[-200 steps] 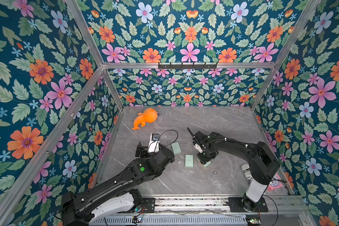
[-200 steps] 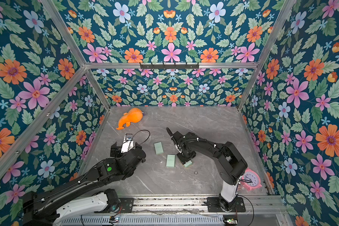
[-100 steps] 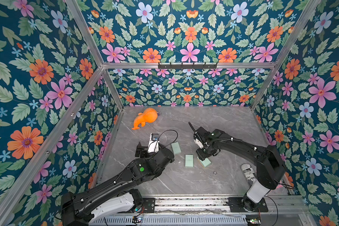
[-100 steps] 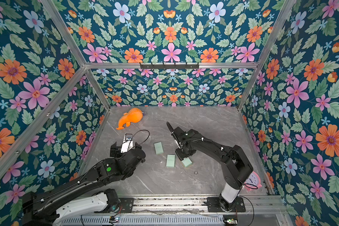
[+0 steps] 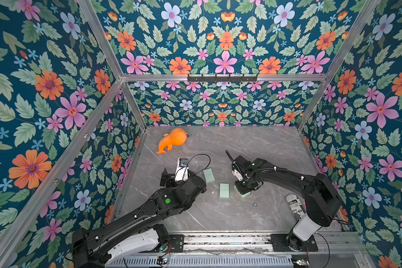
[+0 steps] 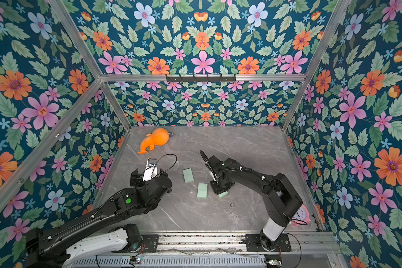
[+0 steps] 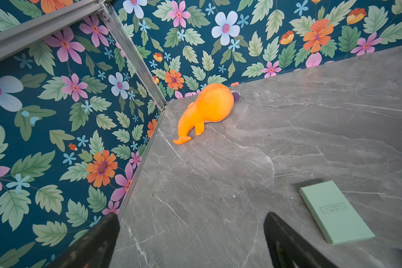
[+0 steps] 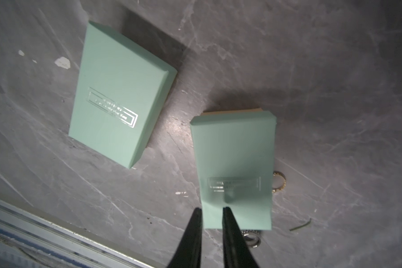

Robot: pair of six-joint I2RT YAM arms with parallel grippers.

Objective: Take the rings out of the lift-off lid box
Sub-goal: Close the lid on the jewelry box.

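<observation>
The right claw [image 8: 212, 210] clamps the mint-green box [image 8: 232, 150]; rings [image 8: 252, 240] lie beside it on the table [image 8: 334, 92]; left claw [image 7: 190, 214] stands apart.

Left arm [image 5: 149, 208] extends forward, well above the bench; left gripper [image 7: 190, 215] has its jaws spread wide. Right arm [image 5: 288, 176] reaches inward, wrist pitched down; right gripper [image 8: 211, 210] has its jaws nearly together, with a narrow gap.

Both top views are bright, evenly lit and sharp. The right wrist view is dim and grey: a mint-green box [image 8: 123, 92] throws a soft shadow on the table [image 8: 311, 69], and the right end effector [image 8: 211, 210] looks blurred.
</observation>
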